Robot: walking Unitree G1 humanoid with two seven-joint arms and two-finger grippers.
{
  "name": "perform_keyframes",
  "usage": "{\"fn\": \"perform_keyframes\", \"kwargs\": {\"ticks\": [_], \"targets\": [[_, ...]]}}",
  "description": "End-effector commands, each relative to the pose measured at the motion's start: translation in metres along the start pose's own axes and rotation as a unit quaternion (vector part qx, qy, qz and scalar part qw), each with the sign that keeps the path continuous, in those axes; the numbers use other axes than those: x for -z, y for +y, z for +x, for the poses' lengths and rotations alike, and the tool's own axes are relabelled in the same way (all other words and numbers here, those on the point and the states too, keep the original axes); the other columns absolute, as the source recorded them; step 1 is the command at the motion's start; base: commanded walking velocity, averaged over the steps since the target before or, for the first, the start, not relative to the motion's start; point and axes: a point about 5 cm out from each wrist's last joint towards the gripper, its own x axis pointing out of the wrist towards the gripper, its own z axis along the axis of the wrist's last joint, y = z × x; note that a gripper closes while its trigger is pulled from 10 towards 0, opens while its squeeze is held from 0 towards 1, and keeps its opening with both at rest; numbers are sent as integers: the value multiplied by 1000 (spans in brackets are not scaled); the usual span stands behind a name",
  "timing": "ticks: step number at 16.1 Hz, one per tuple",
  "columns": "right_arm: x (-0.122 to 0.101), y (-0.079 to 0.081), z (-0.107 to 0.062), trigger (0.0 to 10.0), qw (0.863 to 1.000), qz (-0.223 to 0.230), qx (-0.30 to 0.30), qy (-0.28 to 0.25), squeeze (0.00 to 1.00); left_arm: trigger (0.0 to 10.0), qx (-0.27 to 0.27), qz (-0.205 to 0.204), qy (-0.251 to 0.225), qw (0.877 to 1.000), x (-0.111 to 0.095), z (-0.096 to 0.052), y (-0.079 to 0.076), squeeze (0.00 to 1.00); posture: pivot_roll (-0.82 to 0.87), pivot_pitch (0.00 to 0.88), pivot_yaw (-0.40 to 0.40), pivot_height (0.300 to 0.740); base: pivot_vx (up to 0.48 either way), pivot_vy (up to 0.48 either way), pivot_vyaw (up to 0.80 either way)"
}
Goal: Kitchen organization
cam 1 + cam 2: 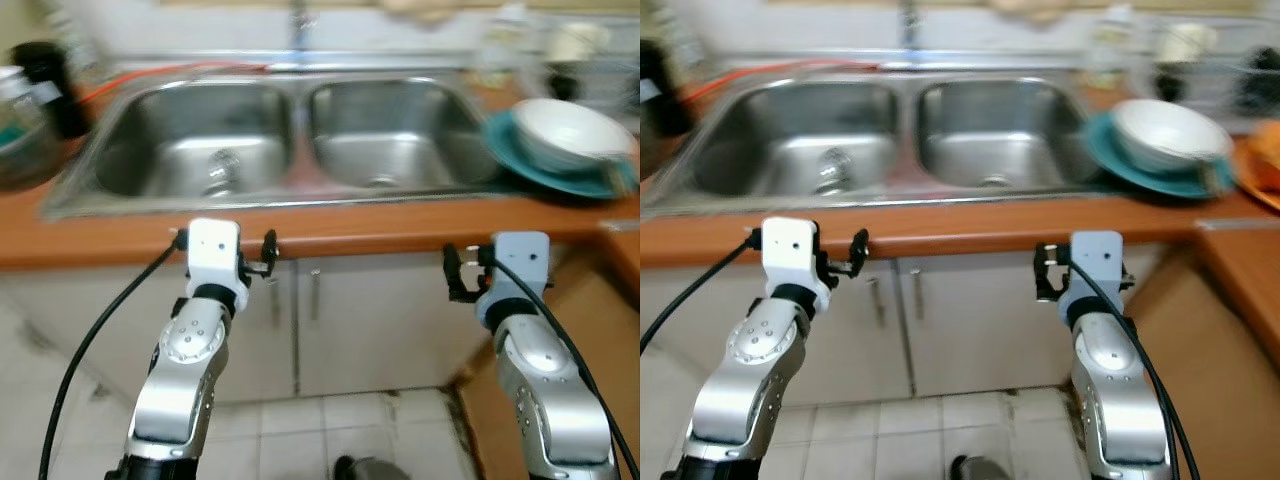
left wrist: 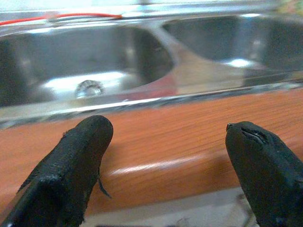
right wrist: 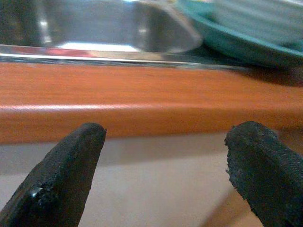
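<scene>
Dishes are what this kitchen job looks to be about: a white ceramic bowl sits nested on a teal round plate, and the stack rests on the orange wooden countertop just to the right of the stainless steel double sink. Both basins of that sink look bare apart from their drains.

My left gripper hangs in front of the counter edge, below the sink's left basin, its fingers spread wide with nothing between them. My right gripper is likewise spread wide and holding nothing, in front of the counter edge below the sink's right corner, with the plate's rim near and above it.

I judge the step in hand to be the approach: I am squared up to the sink but have not yet reached for anything. To do it well, I should lift my right arm above the counter lip first, so the fingers do not knock the edge, then come at the stack from the sink side. Gripping the bowl by its rim seems safer than pinching the plate, since the plate lies flat and its rim is thin. The bowl is loose on the plate, so a slow, level lift should keep it from sliding. Things behind the sink are blurred, but a faucet and a bottle can be made out.
</scene>
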Motion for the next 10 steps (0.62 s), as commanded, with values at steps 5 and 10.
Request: {"fn": "perform_keyframes", "kwargs": {"ticks": [5, 10], "targets": [[-5, -7, -7, 10000, 1000, -10, 14, -13, 1000, 10000, -1, 30, -21, 999, -6, 0, -1, 0, -143, 0, 22, 740, 0, 0, -790], [-8, -5, -10, 10000, 1000, -21, 5, -18, 1000, 10000, 45, 11, -49, 998, -15, -2, -15, 0, -147, 0, 13, 740, 0, 0, -780]]}}
